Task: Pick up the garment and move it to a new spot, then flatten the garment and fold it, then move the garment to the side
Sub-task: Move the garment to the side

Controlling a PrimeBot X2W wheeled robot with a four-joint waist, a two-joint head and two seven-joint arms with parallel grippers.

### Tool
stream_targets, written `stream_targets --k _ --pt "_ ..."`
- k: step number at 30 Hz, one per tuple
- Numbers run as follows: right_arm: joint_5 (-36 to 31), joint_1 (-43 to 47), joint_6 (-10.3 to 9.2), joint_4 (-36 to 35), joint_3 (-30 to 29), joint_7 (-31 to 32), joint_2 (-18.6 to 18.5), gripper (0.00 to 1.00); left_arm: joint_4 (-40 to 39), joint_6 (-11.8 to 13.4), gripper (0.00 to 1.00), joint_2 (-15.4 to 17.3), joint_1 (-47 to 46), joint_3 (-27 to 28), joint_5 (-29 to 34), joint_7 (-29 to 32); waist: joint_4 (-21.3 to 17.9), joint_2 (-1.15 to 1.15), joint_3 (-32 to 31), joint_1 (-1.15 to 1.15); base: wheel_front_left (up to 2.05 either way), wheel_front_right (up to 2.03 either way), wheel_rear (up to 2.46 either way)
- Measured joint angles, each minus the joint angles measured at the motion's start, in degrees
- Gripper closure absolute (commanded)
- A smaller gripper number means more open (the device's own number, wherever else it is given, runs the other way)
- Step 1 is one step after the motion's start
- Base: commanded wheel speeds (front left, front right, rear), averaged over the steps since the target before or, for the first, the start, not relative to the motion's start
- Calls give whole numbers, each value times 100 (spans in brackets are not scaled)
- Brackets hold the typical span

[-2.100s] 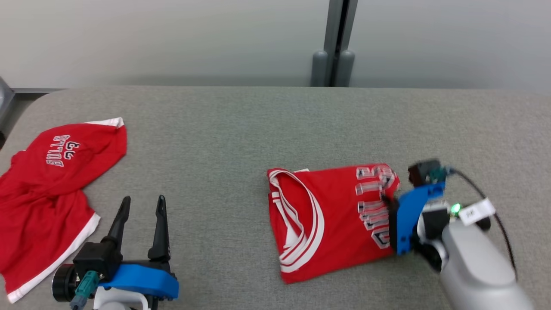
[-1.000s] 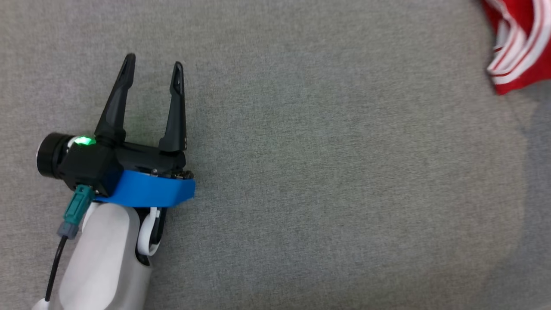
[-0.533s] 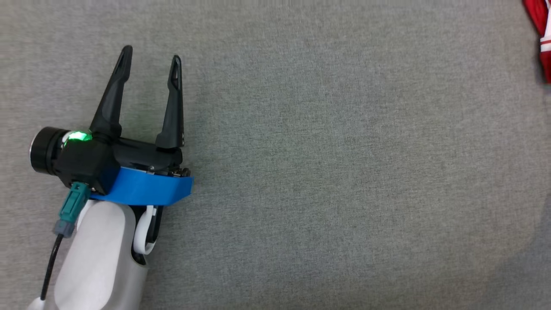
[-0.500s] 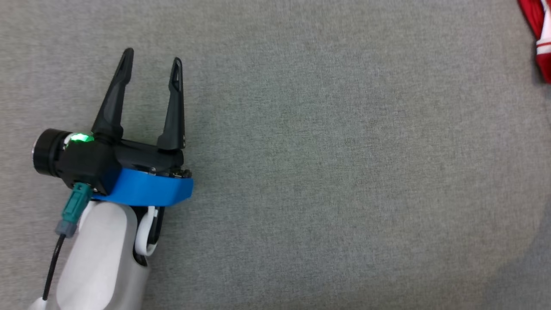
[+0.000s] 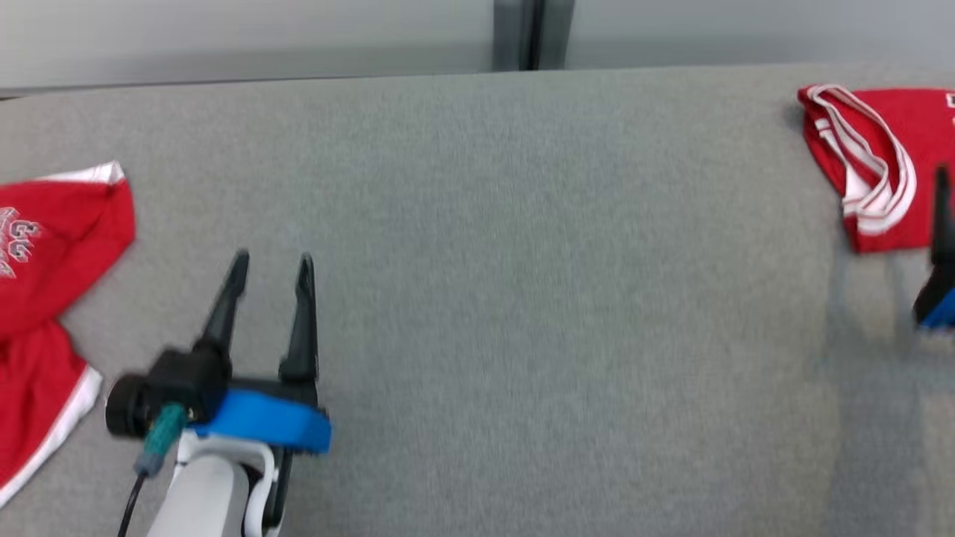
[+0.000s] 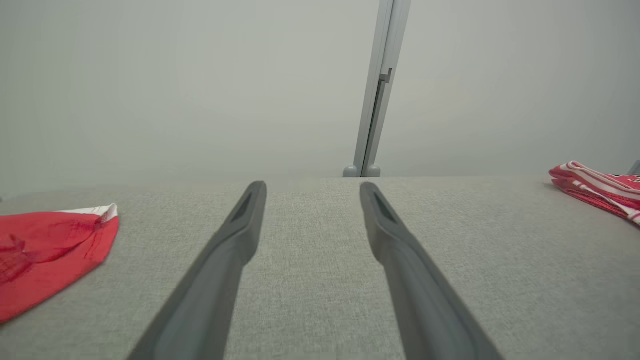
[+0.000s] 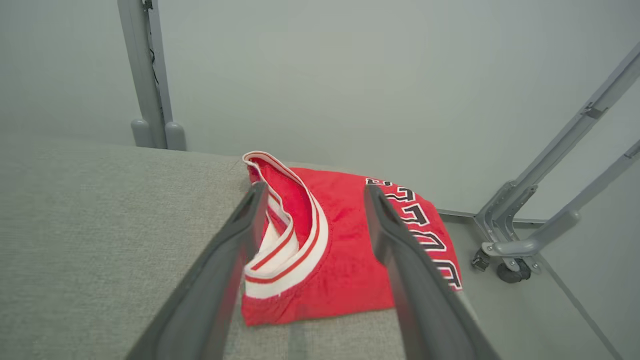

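On grey table (image 5: pixel 522 224), far right — folded jersey (image 5: pixel 921 127) lying free; right gripper (image 7: pixel 315 189) jaws apart, empty; left gripper (image 5: pixel 271 259) likewise.

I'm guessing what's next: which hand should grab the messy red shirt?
Probably the left hand: open, near the messy red shirt. The right hand is far over by the folded shirt.
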Motion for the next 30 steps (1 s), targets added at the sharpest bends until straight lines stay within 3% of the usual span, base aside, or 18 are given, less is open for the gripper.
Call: stream_targets --k 6,16,23,30 --pt "608 1609 0 -1171 140 -12 865 0 242 51 0 -27 640 145 -57 -16 25 -1 -898 0 0 0 0" --pt "889 3301 0 -3077 176 441 1571 0 277 75 0 -29 1343 361 -76 -18 21 -1 -1607 1 0 0 0" --pt "839 3932 -1 -3904 16 822 1896 0 361 78 0 -63 1552 424 -93 -18 43 0 -1747 2 0 0 0" --pt "798 4203 -1 -4189 -118 990 2063 0 448 76 0 -98 1604 425 -88 -18 36 1 -1784 2 0 0 0"
